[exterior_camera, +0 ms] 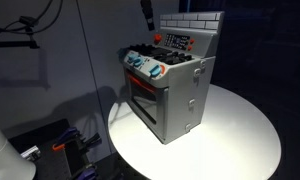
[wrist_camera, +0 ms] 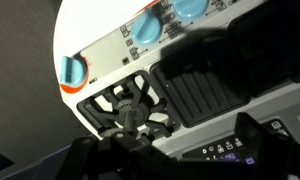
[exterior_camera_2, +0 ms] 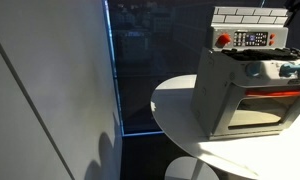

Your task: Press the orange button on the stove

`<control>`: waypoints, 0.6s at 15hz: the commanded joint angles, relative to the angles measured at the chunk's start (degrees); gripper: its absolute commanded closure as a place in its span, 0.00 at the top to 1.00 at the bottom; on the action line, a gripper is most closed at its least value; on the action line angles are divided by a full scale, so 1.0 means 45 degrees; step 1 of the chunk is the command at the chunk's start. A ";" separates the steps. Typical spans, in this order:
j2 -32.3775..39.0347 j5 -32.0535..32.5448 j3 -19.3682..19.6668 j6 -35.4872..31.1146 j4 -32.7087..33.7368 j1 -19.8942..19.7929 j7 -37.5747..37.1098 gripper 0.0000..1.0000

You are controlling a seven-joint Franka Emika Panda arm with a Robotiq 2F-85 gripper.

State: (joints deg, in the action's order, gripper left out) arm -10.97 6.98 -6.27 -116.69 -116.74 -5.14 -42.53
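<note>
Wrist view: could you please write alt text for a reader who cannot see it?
Close view down onto a grey toy stove: a black burner beside a ribbed black grill plate, with blue-and-orange knobs along its front edge. A white table lies beyond.

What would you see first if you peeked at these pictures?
A grey toy stove with a white brick back wall stands brightly lit on a round white table, with darkness all around. Blue-and-orange knobs sit in a row above its oven door. A tiny red-orange button glows at the back, just below the bricks.
</note>
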 commanded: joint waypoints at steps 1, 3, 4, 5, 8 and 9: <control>0.1218 0.0669 0.0362 -0.0085 0.1274 0.0029 -0.0764 1.00; 0.1705 0.0974 0.0612 -0.0317 0.1731 0.0071 -0.0977 1.00; 0.1918 0.1097 0.0740 -0.0461 0.1948 0.0091 -0.1056 1.00; 0.2090 0.1272 0.0847 -0.0645 0.2106 0.0108 -0.1163 1.00; 0.2497 0.1521 0.1135 -0.0809 0.2535 0.0192 -0.1312 1.00; 0.2452 0.1478 0.1172 -0.0686 0.2601 0.0255 -0.1299 1.00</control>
State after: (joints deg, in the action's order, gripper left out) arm -1.43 12.25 -2.14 -120.66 -108.11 -5.16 -46.44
